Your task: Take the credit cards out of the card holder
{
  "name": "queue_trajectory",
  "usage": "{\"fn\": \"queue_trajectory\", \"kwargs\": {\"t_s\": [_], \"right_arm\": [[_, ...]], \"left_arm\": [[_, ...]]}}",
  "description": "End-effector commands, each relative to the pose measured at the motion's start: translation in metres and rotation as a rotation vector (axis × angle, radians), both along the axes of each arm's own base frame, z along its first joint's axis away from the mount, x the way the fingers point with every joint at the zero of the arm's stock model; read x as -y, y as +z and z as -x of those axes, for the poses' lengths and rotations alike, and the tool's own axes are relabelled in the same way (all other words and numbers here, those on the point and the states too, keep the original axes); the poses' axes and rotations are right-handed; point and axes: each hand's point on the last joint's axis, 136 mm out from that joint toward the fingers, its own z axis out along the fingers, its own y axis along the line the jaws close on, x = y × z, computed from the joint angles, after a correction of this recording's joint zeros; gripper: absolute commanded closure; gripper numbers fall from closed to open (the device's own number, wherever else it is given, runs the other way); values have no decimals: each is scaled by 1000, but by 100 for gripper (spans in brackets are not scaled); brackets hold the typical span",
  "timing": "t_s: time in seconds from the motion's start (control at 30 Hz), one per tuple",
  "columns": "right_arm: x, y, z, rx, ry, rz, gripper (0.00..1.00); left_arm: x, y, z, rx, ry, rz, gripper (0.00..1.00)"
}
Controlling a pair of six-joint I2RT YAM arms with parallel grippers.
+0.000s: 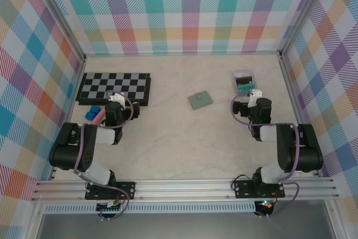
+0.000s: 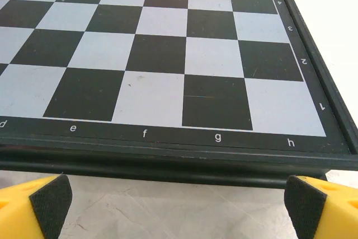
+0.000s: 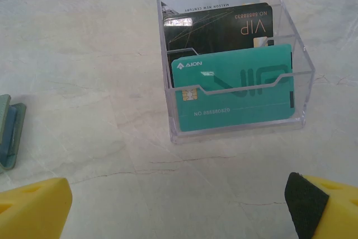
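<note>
The card holder, a small sage-green wallet, lies shut and flat on the table's middle, between both arms. Its edge shows at the left border of the right wrist view. The credit cards are in the clear box at the right rear. My left gripper is open at the near edge of the chessboard, well left of the wallet; its yellow fingers stand wide apart with bare table between them. My right gripper is open too, right of the wallet, with nothing between its fingers.
A chessboard lies at the left rear, its rim just ahead of the left fingers. Blue and pink blocks sit beside the left arm. A clear box of teal and black cards stands just ahead of the right gripper.
</note>
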Motion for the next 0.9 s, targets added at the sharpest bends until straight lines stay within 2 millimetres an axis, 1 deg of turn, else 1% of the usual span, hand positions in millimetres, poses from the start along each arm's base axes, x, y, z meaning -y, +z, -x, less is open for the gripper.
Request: {"fn": "queue_trajectory", "kwargs": {"t_s": [0.0,0.8,0.87], "right_arm": [[-1,13,-9,48,9,-15,0],[-1,13,-8,51,10,-15,0],[-5,16,-6,63,33,-15,0]], "left_arm": [[-3,10,-9,33,6,11,0],[-4,10,-8,36,4,16,0],[-4,12,-8,44,2,14,0]]}}
